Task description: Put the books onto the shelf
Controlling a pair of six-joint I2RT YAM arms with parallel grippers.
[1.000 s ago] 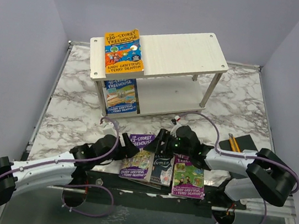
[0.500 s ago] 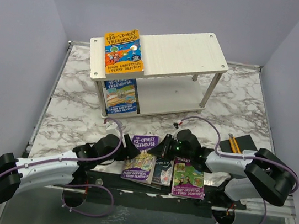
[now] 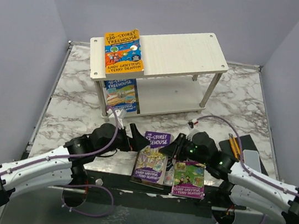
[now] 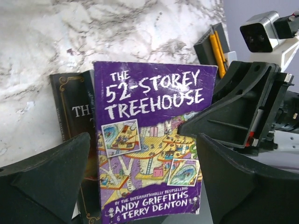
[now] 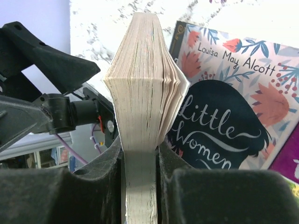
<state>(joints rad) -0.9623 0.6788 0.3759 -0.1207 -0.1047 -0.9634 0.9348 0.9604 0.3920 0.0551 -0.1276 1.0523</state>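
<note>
From above, the shelf [image 3: 185, 53] stood at the back of the table [image 3: 72, 107], an orange book [image 3: 123, 51] on its top board and a blue book [image 3: 120, 94] on the lower tier. Near the front edge, the right end effector [image 3: 179, 147] gripped the purple 52-Storey Treehouse [image 3: 153, 158] by its right edge; a second purple book [image 3: 188, 180] lay beside it. The left end effector [image 3: 136, 137] stood spread wide, holding nothing. The left wrist view showed a dark brown book [image 4: 74, 116] partly under the purple one. The right wrist view showed the page block clamped between the fingers, Little Women [image 5: 224, 130] lying flat alongside.
</note>
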